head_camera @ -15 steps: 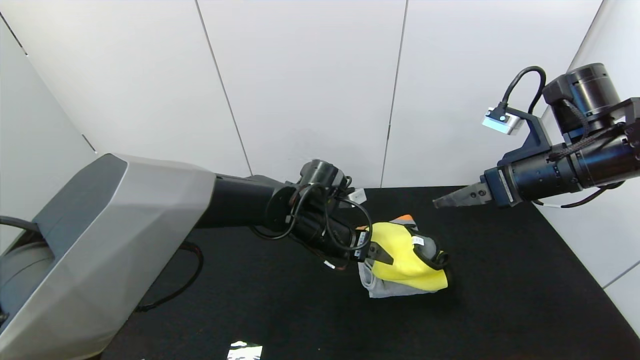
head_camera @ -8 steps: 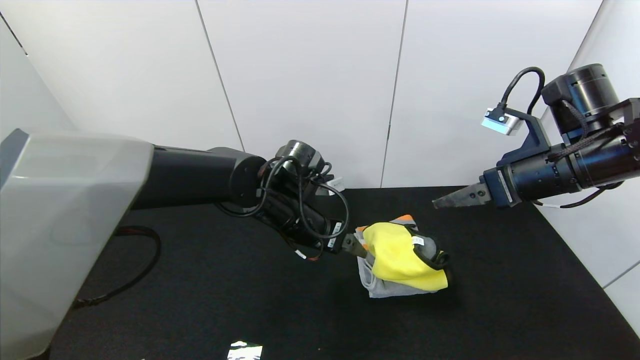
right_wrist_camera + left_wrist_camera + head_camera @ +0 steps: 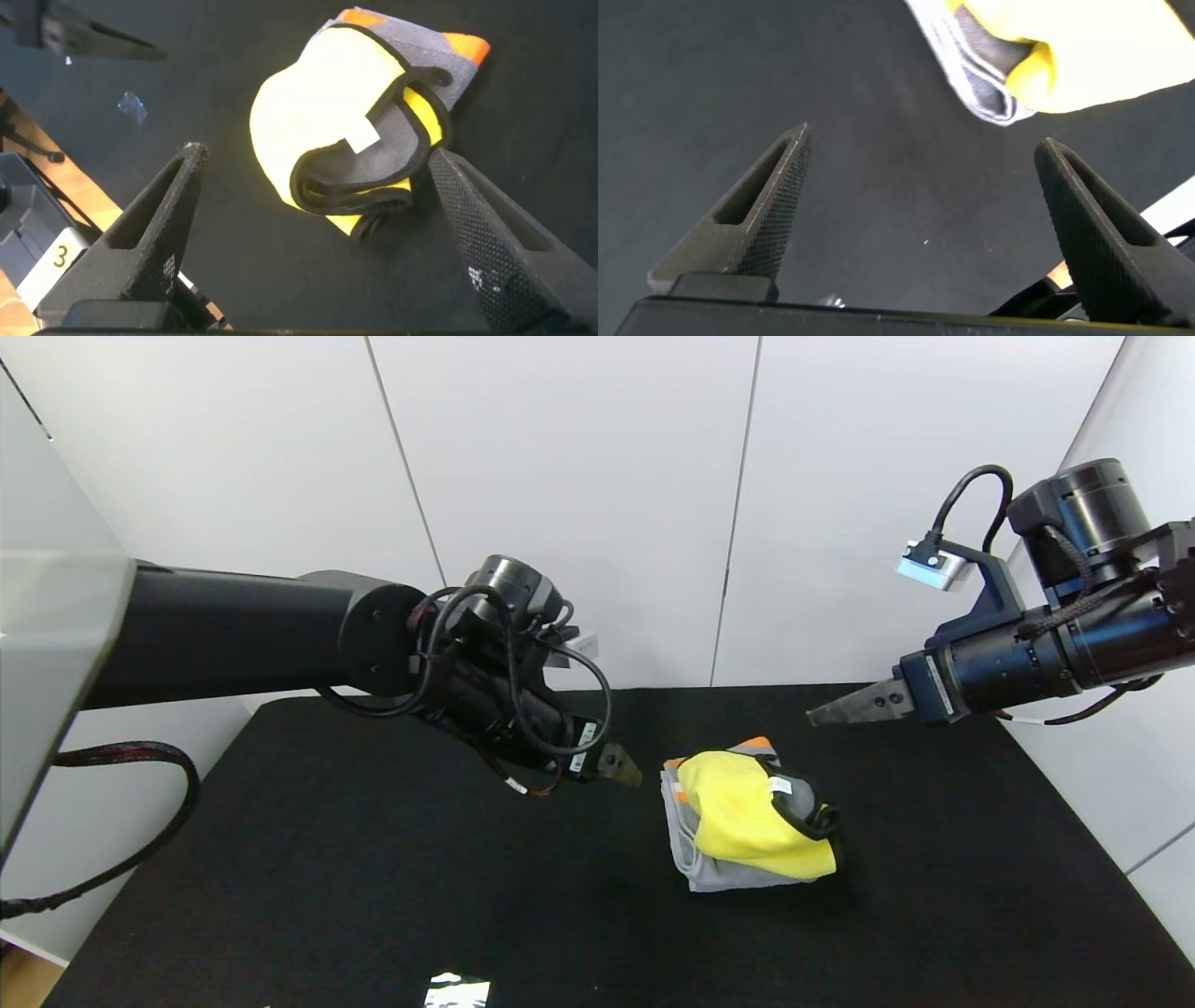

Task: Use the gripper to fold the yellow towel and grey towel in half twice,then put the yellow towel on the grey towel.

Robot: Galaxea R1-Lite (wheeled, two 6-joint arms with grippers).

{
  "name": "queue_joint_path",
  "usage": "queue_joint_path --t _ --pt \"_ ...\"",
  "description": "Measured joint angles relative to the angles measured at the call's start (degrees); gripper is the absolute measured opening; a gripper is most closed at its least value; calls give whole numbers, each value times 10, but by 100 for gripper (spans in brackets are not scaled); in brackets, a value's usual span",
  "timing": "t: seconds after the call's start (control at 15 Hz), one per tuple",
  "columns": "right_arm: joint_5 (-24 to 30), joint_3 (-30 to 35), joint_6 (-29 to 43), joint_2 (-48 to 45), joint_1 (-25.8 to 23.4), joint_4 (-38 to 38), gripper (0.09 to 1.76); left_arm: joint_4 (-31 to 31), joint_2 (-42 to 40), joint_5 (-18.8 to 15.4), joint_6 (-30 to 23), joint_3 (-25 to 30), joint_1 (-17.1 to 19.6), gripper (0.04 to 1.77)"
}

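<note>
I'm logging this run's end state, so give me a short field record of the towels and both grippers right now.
yellow towel: folded, lying on top of the grey towel
grey towel: folded, flat on the black table, orange band at its far end
left gripper: open, empty, above the table just left of the stack, not touching it
right gripper: open, empty, raised above and to the right of the stack
stacking step: appears done

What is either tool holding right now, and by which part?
Nothing. The left tool is open beside the stack, and the right tool hangs open above it. The yellow towel lies on the grey towel.
</note>
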Motion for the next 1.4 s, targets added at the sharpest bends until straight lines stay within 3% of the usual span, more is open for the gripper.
queue_joint_path --t 0.33,0.87,1.13,1.4 --pt "-13 1 4 6 1 -1 171 -10 -49 42 1 57 29 170" --pt "-147 19 60 -5 16 -4 171 -78 -175 47 19 184 73 170" --pt "-214 83 105 -45 25 -50 171 -153 -235 46 20 273 87 171" --pt "-260 214 122 -101 28 -174 171 -164 -311 46 30 351 102 171"
